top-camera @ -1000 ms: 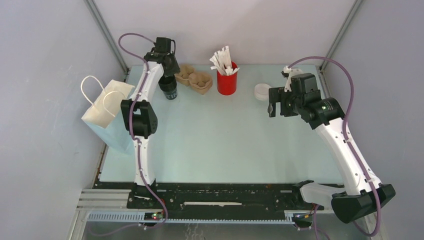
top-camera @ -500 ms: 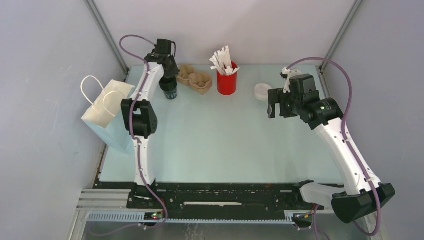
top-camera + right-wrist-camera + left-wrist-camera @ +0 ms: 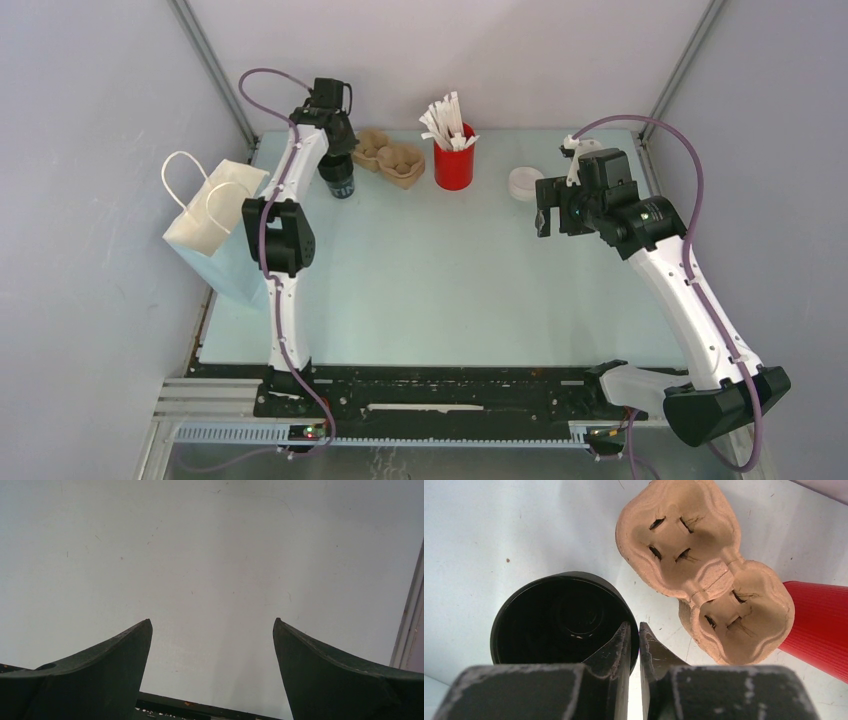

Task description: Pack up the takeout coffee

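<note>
No lidded coffee cup shows in any view. A lidless black cup (image 3: 341,184) stands at the back left of the table. My left gripper (image 3: 337,160) is shut on its rim, one finger inside and one outside. In the left wrist view the cup (image 3: 549,615) sits left of the gripper (image 3: 634,627). A loose white lid (image 3: 522,183) lies at the back right. My right gripper (image 3: 543,216) hangs just in front of the lid, open and empty. The right wrist view shows only bare table between the spread fingers of that gripper (image 3: 212,625).
A tan pulp cup carrier (image 3: 390,156) lies right of the black cup, also in the left wrist view (image 3: 704,570). A red holder (image 3: 453,167) with white stirrers stands beside it. A white paper bag (image 3: 213,232) stands at the table's left edge.
The right arm has barely moved. The left arm and the black cup have not moved.
</note>
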Motion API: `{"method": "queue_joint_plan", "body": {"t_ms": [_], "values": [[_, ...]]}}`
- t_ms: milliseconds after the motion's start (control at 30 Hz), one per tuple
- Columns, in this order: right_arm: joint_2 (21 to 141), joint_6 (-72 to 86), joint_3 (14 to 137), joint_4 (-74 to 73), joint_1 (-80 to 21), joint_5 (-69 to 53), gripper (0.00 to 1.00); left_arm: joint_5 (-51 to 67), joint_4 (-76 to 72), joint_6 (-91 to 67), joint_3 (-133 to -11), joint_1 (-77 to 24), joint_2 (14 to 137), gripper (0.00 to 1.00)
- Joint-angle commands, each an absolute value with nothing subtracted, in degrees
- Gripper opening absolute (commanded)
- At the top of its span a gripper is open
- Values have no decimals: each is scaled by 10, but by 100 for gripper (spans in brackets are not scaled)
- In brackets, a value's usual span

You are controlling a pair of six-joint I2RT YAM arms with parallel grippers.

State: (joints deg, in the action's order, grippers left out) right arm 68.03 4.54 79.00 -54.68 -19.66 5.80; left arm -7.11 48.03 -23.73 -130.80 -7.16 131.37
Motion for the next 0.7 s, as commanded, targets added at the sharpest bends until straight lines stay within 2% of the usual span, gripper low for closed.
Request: {"method": "queue_joint_plan", "body": {"t_ms": [0, 100, 267, 667], "values": [[675, 36, 785, -538, -202, 67, 100, -86, 474, -221, -1299, -71, 1288, 17], [676, 35, 785, -538, -202, 67, 100, -85, 475, -220, -1299, -71, 1290, 22], [675, 35, 785, -538, -203, 68, 100, -86, 479, -223, -1299, -70, 1290, 23], [675, 34, 784, -538, -204, 64, 100, -96, 479, -221, -1296, -70, 1282, 17]]}}
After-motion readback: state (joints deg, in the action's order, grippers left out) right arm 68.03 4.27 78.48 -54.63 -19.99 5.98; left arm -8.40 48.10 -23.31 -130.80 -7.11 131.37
